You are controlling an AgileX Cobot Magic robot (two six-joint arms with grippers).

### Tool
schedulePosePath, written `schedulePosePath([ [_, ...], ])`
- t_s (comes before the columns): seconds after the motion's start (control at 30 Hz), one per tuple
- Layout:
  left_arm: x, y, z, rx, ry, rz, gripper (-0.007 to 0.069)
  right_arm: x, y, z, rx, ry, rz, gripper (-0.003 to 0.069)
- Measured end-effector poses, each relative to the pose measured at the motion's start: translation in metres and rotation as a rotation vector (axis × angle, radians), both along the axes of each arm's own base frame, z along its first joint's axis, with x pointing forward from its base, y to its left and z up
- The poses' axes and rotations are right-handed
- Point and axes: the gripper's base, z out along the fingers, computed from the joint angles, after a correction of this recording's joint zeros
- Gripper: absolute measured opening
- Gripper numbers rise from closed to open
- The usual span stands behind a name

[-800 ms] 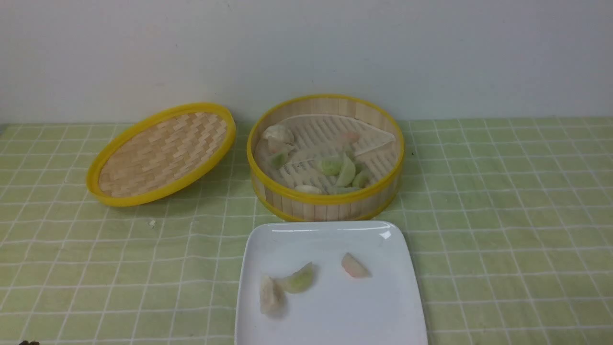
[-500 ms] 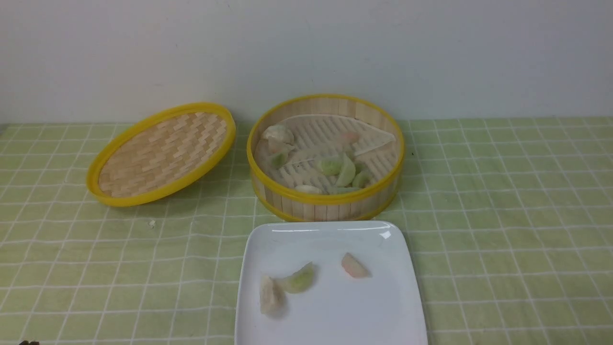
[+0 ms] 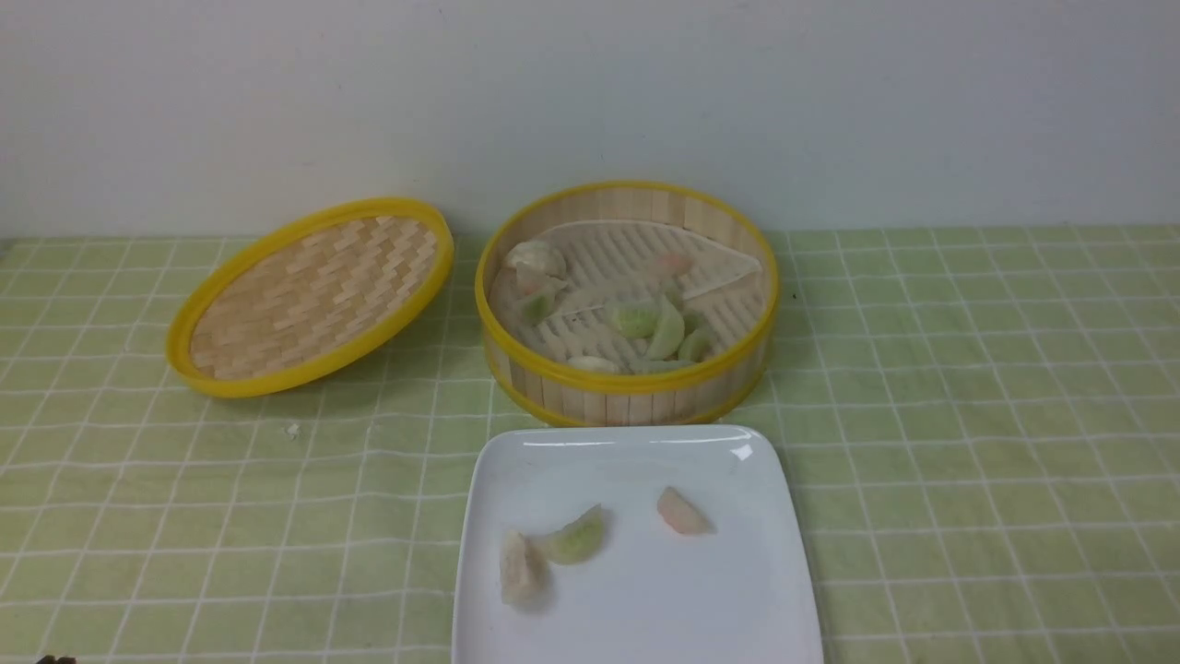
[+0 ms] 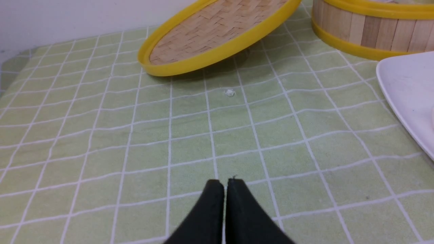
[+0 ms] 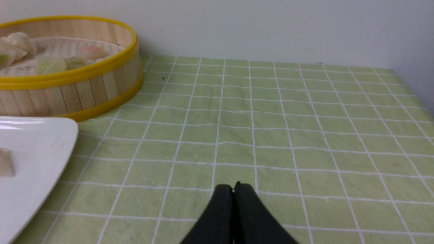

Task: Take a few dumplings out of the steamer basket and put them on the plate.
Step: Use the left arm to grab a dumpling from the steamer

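- The black, taper-fingered left end effector (image 4: pixel 225 181) hangs low over the green checked cloth (image 3: pixel 968 415) covering the bench. Its jaws are pressed together with nothing between them.
- The matching black right end effector (image 5: pixel 234 186) is also fully closed and empty, out on the plate's other side.
- Neither arm shows in the front view. A dark sliver (image 3: pixel 55 659) in that view's near left corner is too small to identify.
- Nothing has shifted over the last second. On the glossy white square plate (image 3: pixel 645 609), three small crescent dumplings lie exactly where they lay: one whitish (image 3: pixel 519 570), one pale green (image 3: pixel 575 538) and one pink-orange (image 3: pixel 682 512).
- With three dumplings on the plate and both arms idle and clear of it, "a few" looks satisfied. I judge this to be either the end of the task or a pause before another pick.
- The plate's near edge is cut off by the front view's lower border.
- Just behind the plate stands the round bamboo-slat steamer basket (image 3: pixel 627 392) with yellow rims. It holds the remaining dumplings (image 3: pixel 659 327).
- The nearest of these are half hidden by the basket's near rim and overlap one another, so I cannot count them. The white perforated liner (image 3: pixel 645 249) looks lifted at the back.
- A tiny white crumb (image 4: pixel 229 92) lies on the cloth near the shallow woven, yellow-rimmed lid (image 3: pixel 309 295). The lid sits tilted, and what props up its raised edge is hidden.
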Motion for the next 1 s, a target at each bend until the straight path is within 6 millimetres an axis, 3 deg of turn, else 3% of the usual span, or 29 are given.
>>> schedulePosePath([
  [0.27,0.001,0.001,0.003,0.0,-0.045,0.006,-0.0006,0.0,0.0,0.0,0.0,0.0,0.0,-0.0014],
  [0.57,0.004,0.0,0.032,-0.616,-0.319,0.089,-0.0006,0.0,0.0,0.0,0.0,0.0,0.0,-0.0014],
  [0.83,0.002,0.011,0.047,-0.832,-0.512,0.157,-0.0006,0.0,0.0,0.0,0.0,0.0,0.0,-0.0014],
  [1.0,-0.004,0.013,0.074,-0.885,-0.604,0.138,-0.0006,0.002,0.001,0.005,0.086,-0.082,-0.002,-0.0014],
])
